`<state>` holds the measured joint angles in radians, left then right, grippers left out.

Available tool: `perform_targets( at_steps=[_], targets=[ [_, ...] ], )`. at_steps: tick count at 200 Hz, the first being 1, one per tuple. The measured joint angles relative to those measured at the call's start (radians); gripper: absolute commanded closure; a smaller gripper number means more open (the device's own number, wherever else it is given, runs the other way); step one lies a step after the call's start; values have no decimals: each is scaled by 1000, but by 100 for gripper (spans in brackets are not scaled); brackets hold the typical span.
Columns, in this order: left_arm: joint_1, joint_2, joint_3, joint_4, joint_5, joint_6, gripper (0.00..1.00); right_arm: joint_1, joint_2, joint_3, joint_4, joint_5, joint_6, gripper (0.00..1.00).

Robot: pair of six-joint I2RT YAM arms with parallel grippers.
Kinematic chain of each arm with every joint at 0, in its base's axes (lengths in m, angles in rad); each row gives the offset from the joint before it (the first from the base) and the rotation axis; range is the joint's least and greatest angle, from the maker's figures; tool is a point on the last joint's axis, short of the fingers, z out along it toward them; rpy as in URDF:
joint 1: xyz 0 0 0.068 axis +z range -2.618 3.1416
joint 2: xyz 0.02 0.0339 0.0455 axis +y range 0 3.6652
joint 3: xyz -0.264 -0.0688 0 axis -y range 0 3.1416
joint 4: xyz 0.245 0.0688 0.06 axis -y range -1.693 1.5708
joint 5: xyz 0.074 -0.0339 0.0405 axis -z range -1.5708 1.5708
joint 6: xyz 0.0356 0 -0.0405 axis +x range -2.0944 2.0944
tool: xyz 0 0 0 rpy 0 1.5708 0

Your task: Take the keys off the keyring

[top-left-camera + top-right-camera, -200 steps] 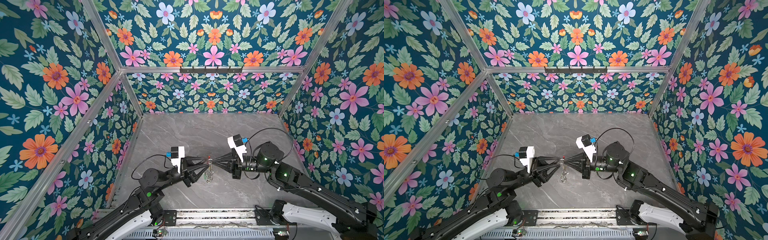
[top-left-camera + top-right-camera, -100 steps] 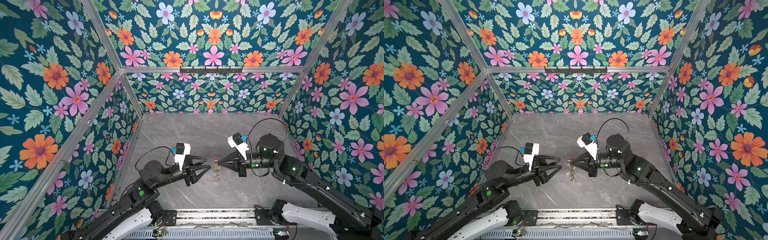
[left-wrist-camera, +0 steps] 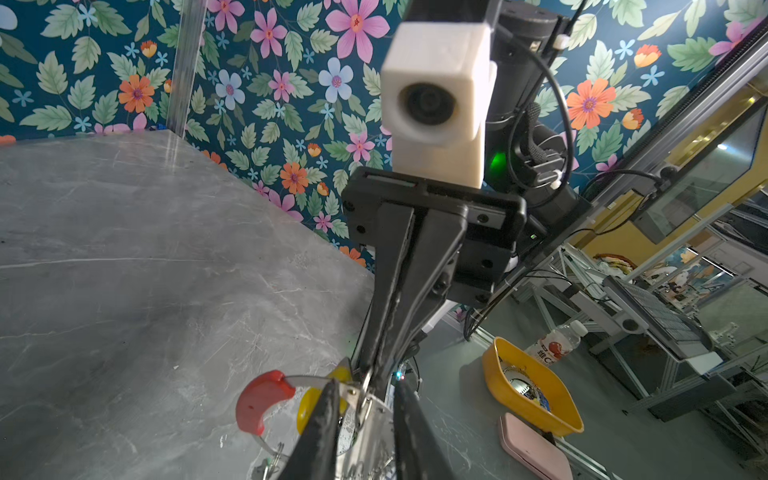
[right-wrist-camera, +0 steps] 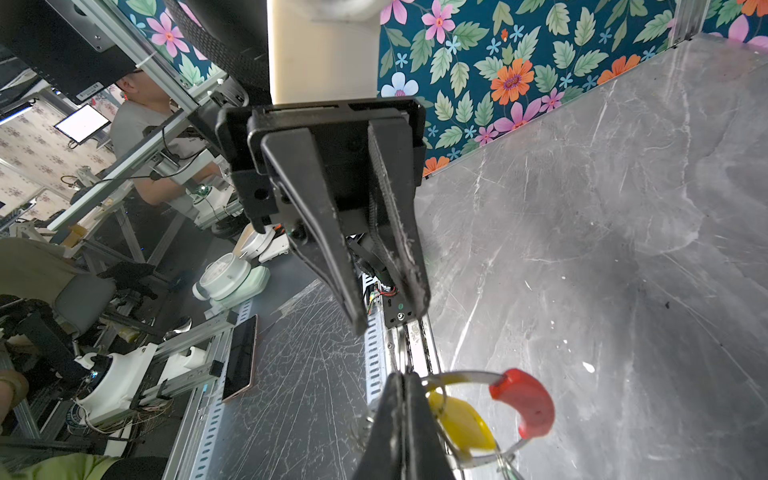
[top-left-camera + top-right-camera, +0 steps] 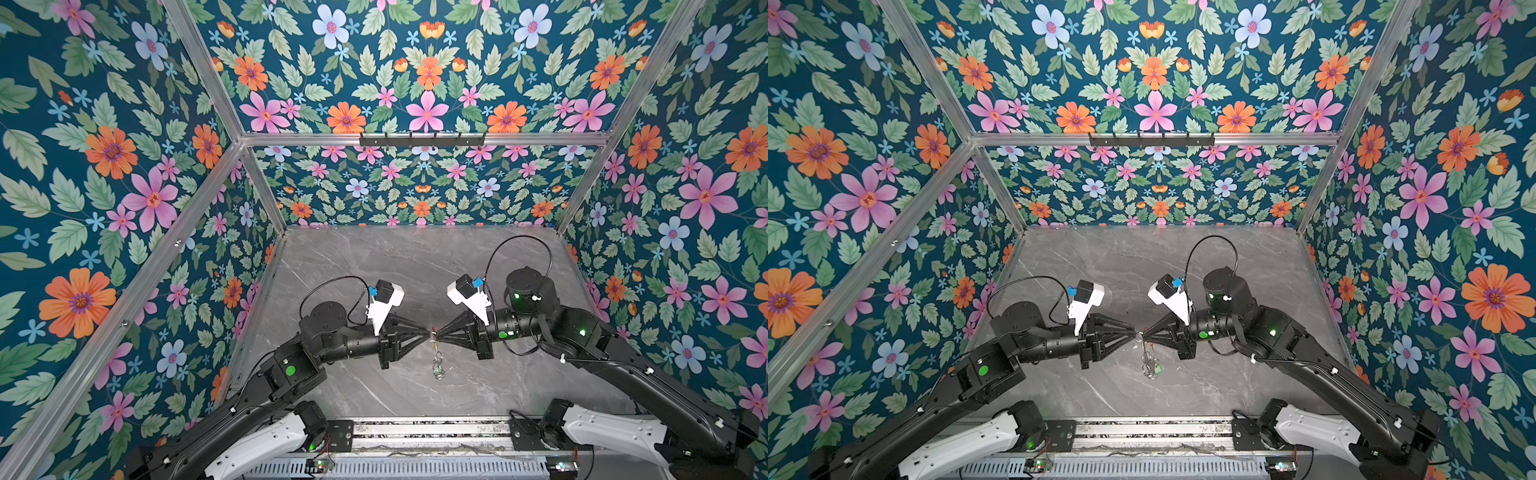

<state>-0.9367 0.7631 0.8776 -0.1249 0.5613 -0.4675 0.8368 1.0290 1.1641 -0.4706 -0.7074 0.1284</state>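
Low at centre in both top views, the right gripper (image 5: 438, 336) clamps the keyring (image 5: 433, 332), its keys (image 5: 438, 368) dangling over the table (image 5: 395, 270), with the left gripper (image 5: 427, 332) tip to tip against it. Left wrist: left jaws parted astride the keyring (image 3: 266, 395), bottom centre. Right wrist: red sleeve (image 4: 525, 403) and yellow tag (image 4: 461, 419), lower right.

The left arm (image 5: 332, 345) and the right arm (image 5: 602, 349) are black, with fat round joints, little green lights (image 5: 289, 369) and a white shell (image 5: 266, 444) at the bottom. Each wrist has a white camera box (image 5: 384, 297) with a blue plug (image 5: 372, 292) and a thin black cable (image 5: 336, 277). The left gripper (image 5: 427, 332) and the right gripper (image 5: 437, 333) each have two long, pointy black fingers (image 3: 399, 291) on a block with small screws (image 3: 482, 217).
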Motion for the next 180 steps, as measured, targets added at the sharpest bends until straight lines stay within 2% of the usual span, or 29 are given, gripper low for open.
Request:
perform_targets(
  at_steps=[15, 54, 111, 180],
  targets=[
    [0, 15, 16, -19, 7, 3, 75, 0, 2, 0, -2, -2, -1, 100],
    [0, 31, 35, -47, 34, 6, 84, 0, 2, 0, -3, -8, -8, 100],
    [0, 41, 39, -58, 63, 6, 85, 0, 1, 6, -3, -11, -8, 100],
    [0, 47, 37, -54, 79, 6, 97, 0, 6, 9, -3, -14, -9, 100]
  ],
)
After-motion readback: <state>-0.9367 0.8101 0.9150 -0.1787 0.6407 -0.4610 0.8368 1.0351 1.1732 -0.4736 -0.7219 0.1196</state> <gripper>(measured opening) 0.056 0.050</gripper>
